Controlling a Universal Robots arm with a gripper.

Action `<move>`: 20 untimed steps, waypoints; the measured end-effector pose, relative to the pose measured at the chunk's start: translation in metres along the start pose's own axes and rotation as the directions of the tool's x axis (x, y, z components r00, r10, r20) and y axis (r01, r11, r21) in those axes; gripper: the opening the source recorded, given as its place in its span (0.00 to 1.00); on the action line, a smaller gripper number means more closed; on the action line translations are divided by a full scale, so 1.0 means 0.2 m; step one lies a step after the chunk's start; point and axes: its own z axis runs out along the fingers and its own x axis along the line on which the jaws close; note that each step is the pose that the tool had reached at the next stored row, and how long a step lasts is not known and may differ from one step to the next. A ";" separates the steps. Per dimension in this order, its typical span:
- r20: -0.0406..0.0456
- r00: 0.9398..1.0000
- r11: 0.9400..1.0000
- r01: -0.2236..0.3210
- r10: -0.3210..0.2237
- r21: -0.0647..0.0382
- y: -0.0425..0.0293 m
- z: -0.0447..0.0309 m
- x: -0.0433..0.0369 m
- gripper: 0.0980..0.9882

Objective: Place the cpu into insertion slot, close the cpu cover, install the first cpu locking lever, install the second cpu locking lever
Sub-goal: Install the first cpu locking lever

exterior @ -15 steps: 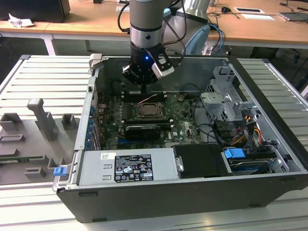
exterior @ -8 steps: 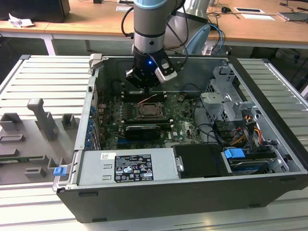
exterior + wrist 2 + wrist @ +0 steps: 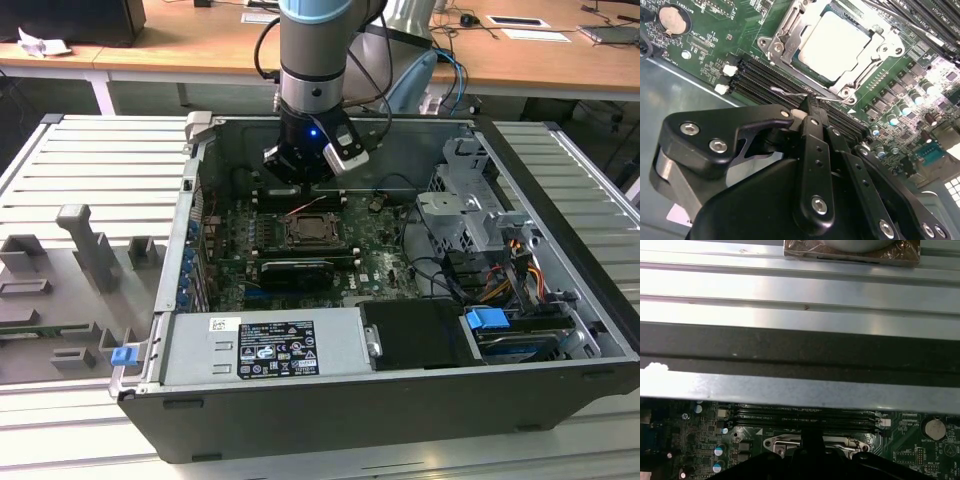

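Inside the open computer case (image 3: 400, 400), which is lying on its side on a ribbed metal table (image 3: 80, 150), the cpu (image 3: 837, 42) is being held in its socket on the green motherboard (image 3: 710, 35). Its pale metal top is being framed by the cpu cover (image 3: 790, 37), which is lying shut over it.

In the second wrist view the gripper (image 3: 811, 103) is being held with its two black fingers (image 3: 812, 150) drawn together, no gap being shown between the tips. The tips are being kept at a thin wire locking lever (image 3: 787, 92) that is running along one edge of the socket, beside the black memory slots (image 3: 760, 75). The wire seems to be touched by the tips, though it is not being pinched between them.

The cpu is lying just past the fingertips, on the other side of the lever, near them but not being touched. In the exterior view the arm is being held upright over the board, with the gripper hanging just beside the socket, toward the far wall of the case.
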 end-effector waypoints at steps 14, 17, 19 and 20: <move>0.000 1.000 1.000 0.000 0.000 0.000 -0.001 0.008 -0.010 0.01; 0.000 1.000 1.000 0.000 0.000 0.000 -0.001 0.009 -0.011 0.01; 0.000 1.000 1.000 0.000 0.000 0.000 -0.001 0.011 -0.013 0.01; 0.000 1.000 1.000 0.000 0.000 0.000 -0.001 0.012 -0.016 0.01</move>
